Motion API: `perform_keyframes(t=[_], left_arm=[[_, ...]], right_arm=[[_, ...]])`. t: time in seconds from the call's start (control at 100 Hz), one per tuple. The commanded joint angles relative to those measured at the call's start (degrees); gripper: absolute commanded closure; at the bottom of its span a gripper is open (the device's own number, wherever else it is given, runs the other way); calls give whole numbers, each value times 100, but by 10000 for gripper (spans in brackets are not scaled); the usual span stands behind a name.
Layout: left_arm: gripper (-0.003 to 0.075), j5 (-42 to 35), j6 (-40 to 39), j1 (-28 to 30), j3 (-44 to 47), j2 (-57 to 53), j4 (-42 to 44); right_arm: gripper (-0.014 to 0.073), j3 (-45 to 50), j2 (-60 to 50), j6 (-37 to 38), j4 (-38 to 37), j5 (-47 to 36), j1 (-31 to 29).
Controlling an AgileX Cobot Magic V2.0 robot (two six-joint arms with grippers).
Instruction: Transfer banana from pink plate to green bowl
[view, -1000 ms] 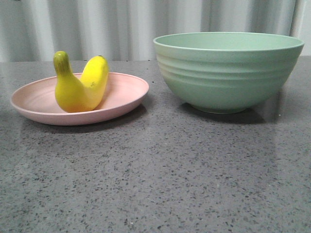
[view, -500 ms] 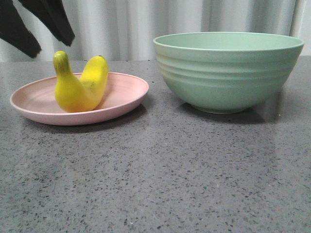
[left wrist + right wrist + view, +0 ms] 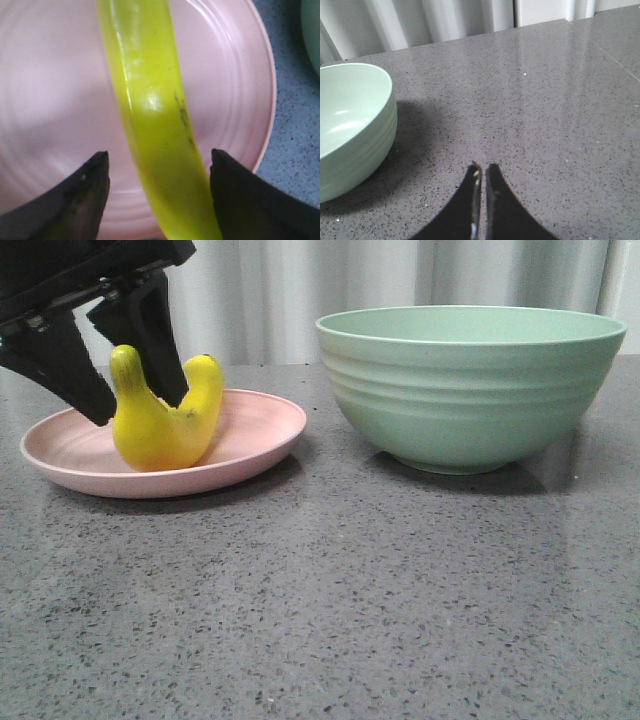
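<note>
The yellow banana [image 3: 160,430] stands curved on the pink plate [image 3: 255,430] at the left, both ends pointing up. My left gripper [image 3: 138,406] is open and has come down over it, one black finger on each side of the banana's left end. In the left wrist view the banana [image 3: 150,100] runs between the two fingertips over the plate [image 3: 50,75], and my gripper [image 3: 159,154] is not closed on it. The green bowl [image 3: 470,390] stands at the right, empty as far as I can see. My right gripper [image 3: 482,166] is shut and empty over bare table beside the bowl [image 3: 350,125].
The grey speckled tabletop [image 3: 330,600] stretches in front of the plate and the bowl. A pale curtain [image 3: 280,290] hangs behind the table. A sliver of the bowl's rim [image 3: 314,30] shows in the left wrist view.
My left gripper has come down from the upper left and now straddles the banana. The banana, plate and bowl have not moved.
</note>
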Motion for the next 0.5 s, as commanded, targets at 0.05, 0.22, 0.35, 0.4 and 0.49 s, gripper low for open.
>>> perform_keyframes(t=[0.05,0.22,0.35,0.4,0.49], left_arm=[[331,-241,-70,-145,-201,-185,-114],[331,-229,-93,-156,-201,-190,-114],[331,-153,-177,-156,-201,-190,-122],[331,-109,-192,-156,-201,-190,-122],[331,-71,-203,-156,-201,-190,-122]], right_arm=[[673,-196,91,-74,-51,-523,-24],[673,-196,91,-74,-51,-554,-24],[673,-196,91,-74,-51,-558,-24],[673,-196,91,-74,-51,-580,-24],[673,-196,91,-74,-51,-601,-24]])
